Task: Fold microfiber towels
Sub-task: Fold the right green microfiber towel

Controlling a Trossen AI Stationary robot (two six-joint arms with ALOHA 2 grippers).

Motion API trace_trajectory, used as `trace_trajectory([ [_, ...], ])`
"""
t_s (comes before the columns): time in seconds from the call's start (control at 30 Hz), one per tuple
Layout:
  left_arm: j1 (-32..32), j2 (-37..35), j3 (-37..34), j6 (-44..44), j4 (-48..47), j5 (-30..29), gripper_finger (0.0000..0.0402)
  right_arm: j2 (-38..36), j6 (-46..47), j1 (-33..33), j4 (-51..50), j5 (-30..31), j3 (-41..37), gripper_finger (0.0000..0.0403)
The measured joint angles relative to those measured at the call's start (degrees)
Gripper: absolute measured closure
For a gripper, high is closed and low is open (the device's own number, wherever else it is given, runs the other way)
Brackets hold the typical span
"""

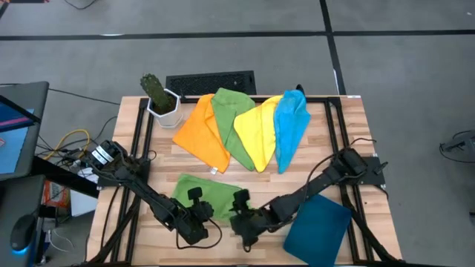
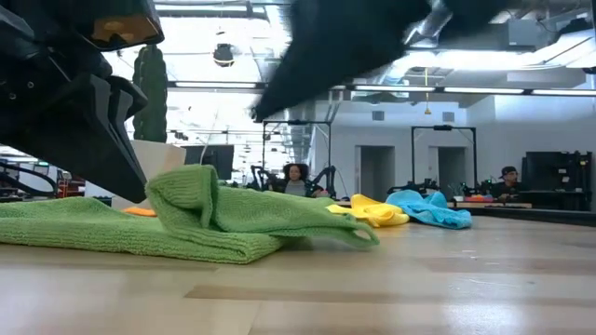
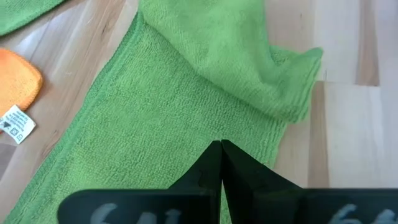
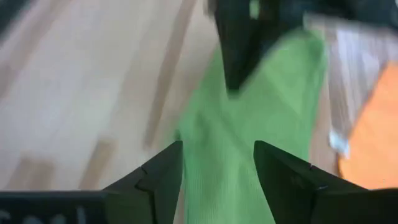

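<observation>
**Green towel half-folded between our two grippers**

We have one green towel (image 1: 199,191) lying on the near part of the table (image 1: 349,126), apart from the other cloths. The orange towel (image 1: 200,132), a second green towel (image 1: 231,122), the yellow towel (image 1: 260,133) and the blue towel (image 1: 291,126) lie fanned out and overlapping along the far side, next to a potted cactus (image 1: 158,94). A dark teal tray (image 1: 318,228) sits at the near right corner.

Our left gripper (image 3: 221,163) has its fingers pressed tight together with no gap, resting on the near edge of the towel; whether any cloth is pinched between them we cannot tell. Our right gripper (image 4: 217,165) is moving fast with its fingers about half open and closing, nothing between them, the green cloth lying ahead of them.

In the low view a flap of the towel (image 2: 251,209) is doubled over the flat layer, loose and puffed rather than lying flat. The towel's long axis runs roughly left to right across the table, and both grippers are at its near edge, the left near the middle and the right at its right end. We judge the right gripper better placed to take that loose end next, since it is empty and already facing along the cloth.
</observation>
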Motion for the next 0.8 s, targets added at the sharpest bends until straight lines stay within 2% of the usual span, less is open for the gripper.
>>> trace_trajectory([
  [0.17,0.00,0.00,0.00,0.00,-0.03,-0.24,0.0401,0.45,9.94,1.92,-13.29,1.46,-0.62,0.0193],
  [0.4,0.13,-0.02,0.00,0.70,-0.02,-0.12,0.0401,3.25,11.06,2.81,-7.88,2.91,-3.53,0.0202],
  [0.6,0.31,-0.02,0.00,0.70,0.24,-0.05,0.0401,5.03,10.45,2.32,-8.84,3.36,-3.77,0.0211],
  [0.7,0.31,-0.04,0.00,0.70,0.20,0.00,0.0401,5.01,10.63,2.10,-8.73,3.08,-3.83,0.0234],
  [0.8,0.31,-0.04,0.00,0.70,0.22,0.10,0.0401,4.99,10.32,2.09,-9.85,4.48,-3.69,0.0279],
])
